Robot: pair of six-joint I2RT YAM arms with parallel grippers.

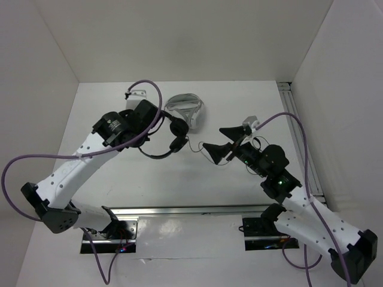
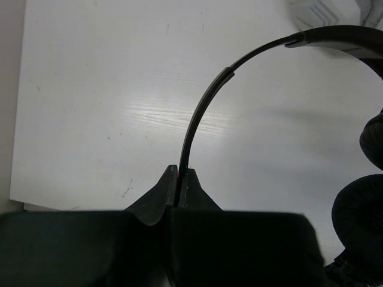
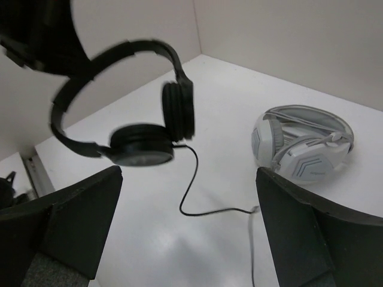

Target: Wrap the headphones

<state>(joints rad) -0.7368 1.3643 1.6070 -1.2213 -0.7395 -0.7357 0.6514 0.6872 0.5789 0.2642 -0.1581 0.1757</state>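
The black headphones (image 1: 175, 142) hang from my left gripper (image 1: 145, 142), which is shut on the thin headband (image 2: 202, 101); the fingertips pinch it edge-on in the left wrist view (image 2: 180, 174). The two round ear pads (image 3: 141, 145) hang close together at the headband's ends, lifted off the table. The thin black cable (image 3: 190, 179) drops from one pad and trails across the white table toward my right gripper. My right gripper (image 1: 221, 140) is open and empty, just right of the headphones, its jaws wide apart.
A bulkier white-and-grey headset (image 1: 187, 107) lies on the table behind the headphones; it also shows in the right wrist view (image 3: 302, 146). White walls close in the left, back and right. An aluminium rail (image 1: 294, 119) runs along the right edge.
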